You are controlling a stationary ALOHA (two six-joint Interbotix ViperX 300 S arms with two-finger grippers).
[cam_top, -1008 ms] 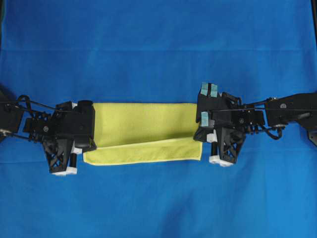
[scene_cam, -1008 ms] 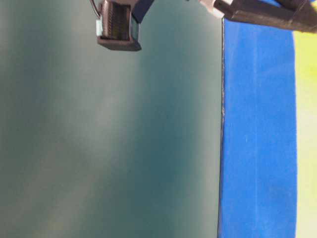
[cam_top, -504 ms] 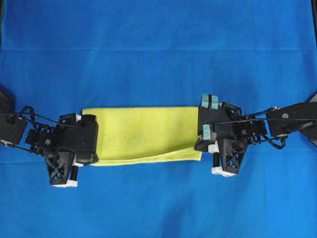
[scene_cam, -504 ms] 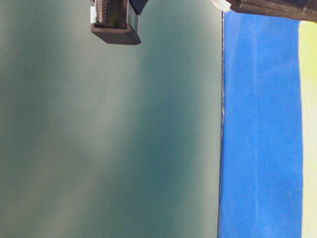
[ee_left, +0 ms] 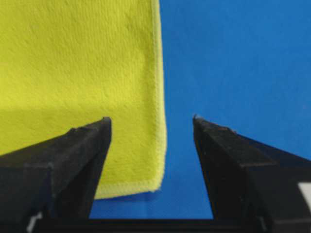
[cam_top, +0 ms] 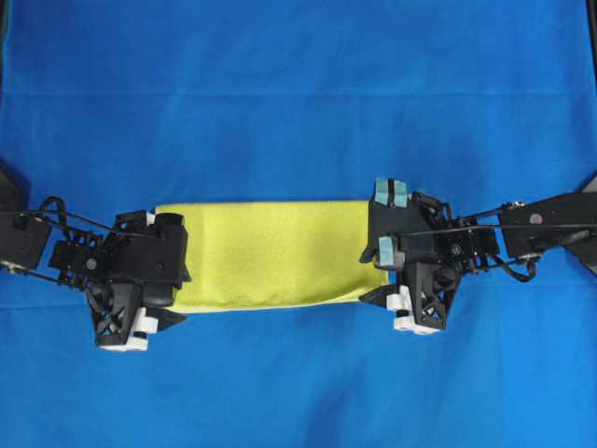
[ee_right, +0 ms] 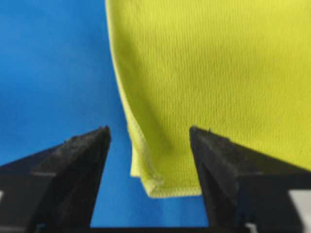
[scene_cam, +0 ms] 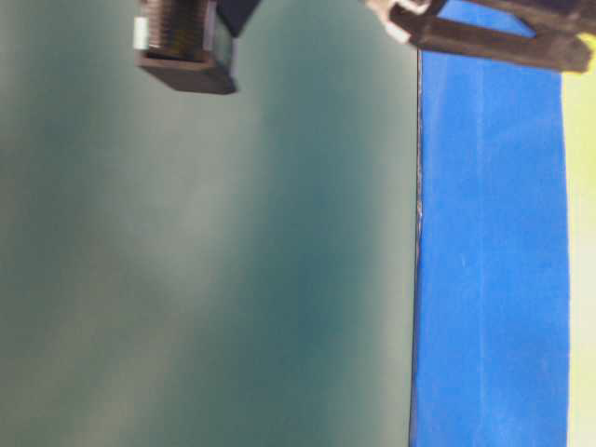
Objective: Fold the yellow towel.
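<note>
While both arms sit low at either end, the yellow towel lies flat on the blue table cover, folded into a long strip running left to right, pretty much in the middle of the overhead view. Its near long edge shows a thin lighter hem, and the right end sits a little higher than the rest.

Left gripper is parked over the strip's left end with its jaws spread wide and nothing between them. From its wrist cam you can see the towel's corner lying flat on the cover, the hemmed edge running up between the two black fingers, not pinched by either one.

Right gripper is the same deal at the right end: jaws wide apart, holding nothing. The towel corner there shows two layers stacked, with the stitched hem just between the fingers, resting on the cover.

Table-level cam is mostly a blurry greenish wall, plus a sliver of blue and yellow at the right edge.
</note>
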